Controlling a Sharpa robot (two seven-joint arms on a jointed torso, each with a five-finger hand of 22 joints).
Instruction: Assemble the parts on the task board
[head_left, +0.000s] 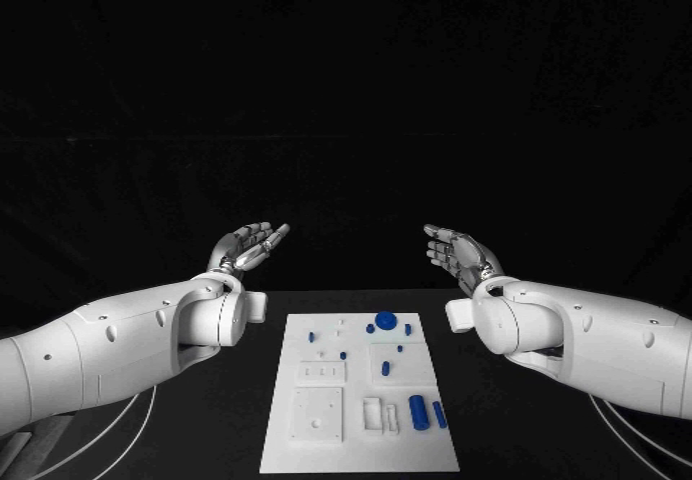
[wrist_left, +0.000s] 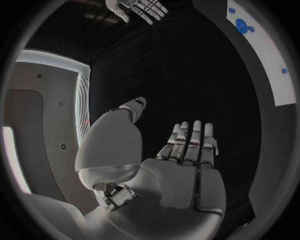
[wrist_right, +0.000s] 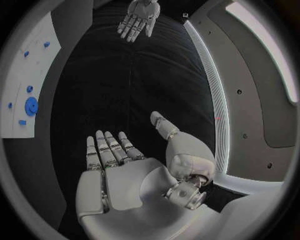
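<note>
Black table, and we hold our left hand and right hand up, fingers spread, empty. Below sits the white board with small blue pieces; reaching down carelessly could probably scatter them.

Both hands, left hand and right hand, float with fingers spread above the table's far end, well apart from the white board and its small blue parts.
</note>
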